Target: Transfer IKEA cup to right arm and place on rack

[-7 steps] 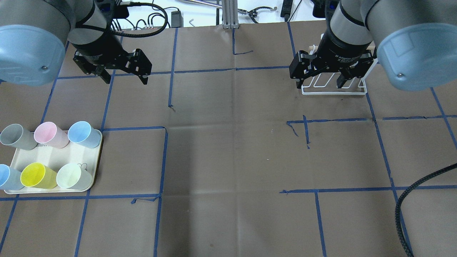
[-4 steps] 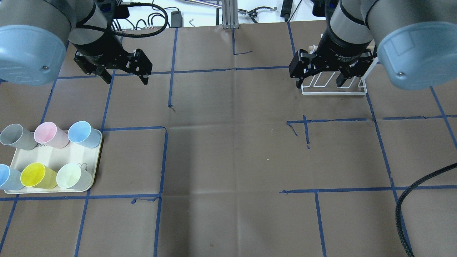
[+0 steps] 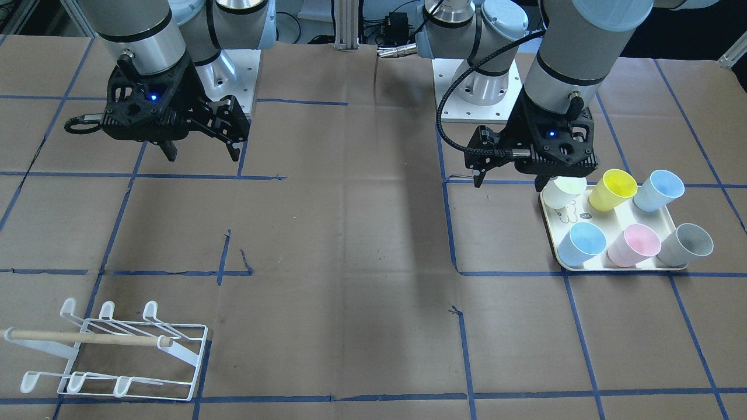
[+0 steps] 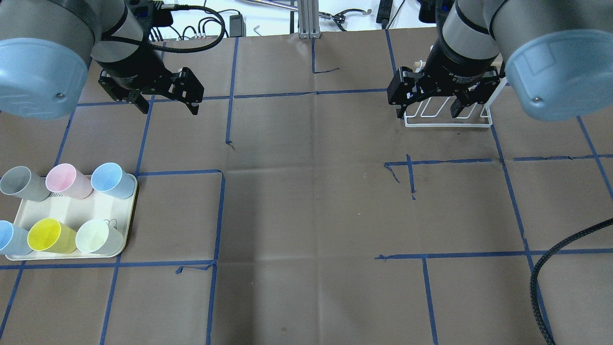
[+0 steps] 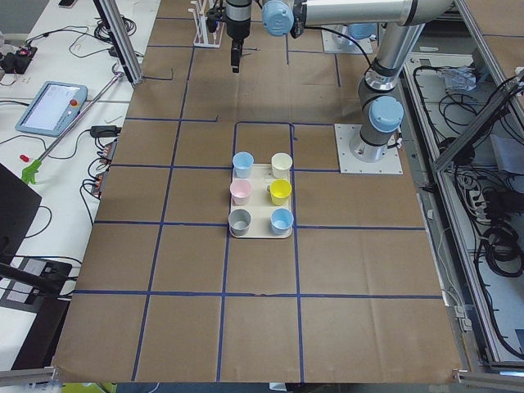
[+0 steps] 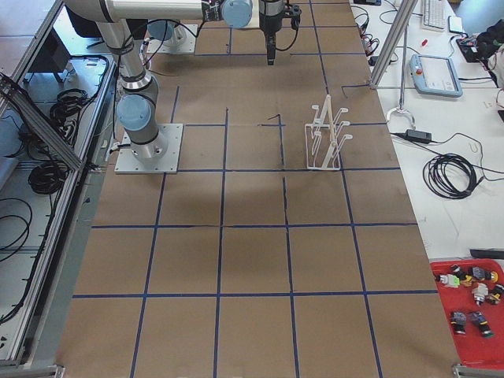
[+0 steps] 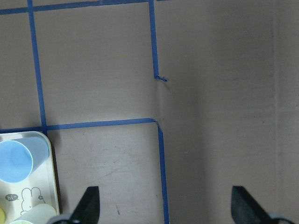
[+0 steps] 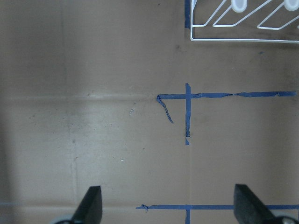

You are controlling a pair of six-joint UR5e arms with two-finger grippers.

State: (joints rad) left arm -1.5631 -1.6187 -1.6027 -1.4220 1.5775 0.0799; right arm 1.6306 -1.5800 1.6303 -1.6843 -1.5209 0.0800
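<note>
Step in hand: the opening one, with no cup yet taken up. The six cups [image 4: 61, 181] stand upright on the cream tray [image 4: 81, 211] at the robot's left side of the table, none in contact with either arm. The left gripper [image 4: 169, 108] hangs raised, jaws spread wide and empty. Its wrist view shows only the tray's corner and the pale blue cup [image 7: 16, 161] and parts of the white and yellow ones at the lower-left edge, so it is judged to stand beside the tray, not over it. The right gripper [image 4: 427, 114], likewise spread and empty, hangs raised near the rack [image 3: 87, 337], which carries no cup. Next move, as judged: the left arm must travel over one cup, descend with its jaws straddling the wall, and close before carrying it toward the centre for hand-over. Which cup is intended cannot be told
</note>
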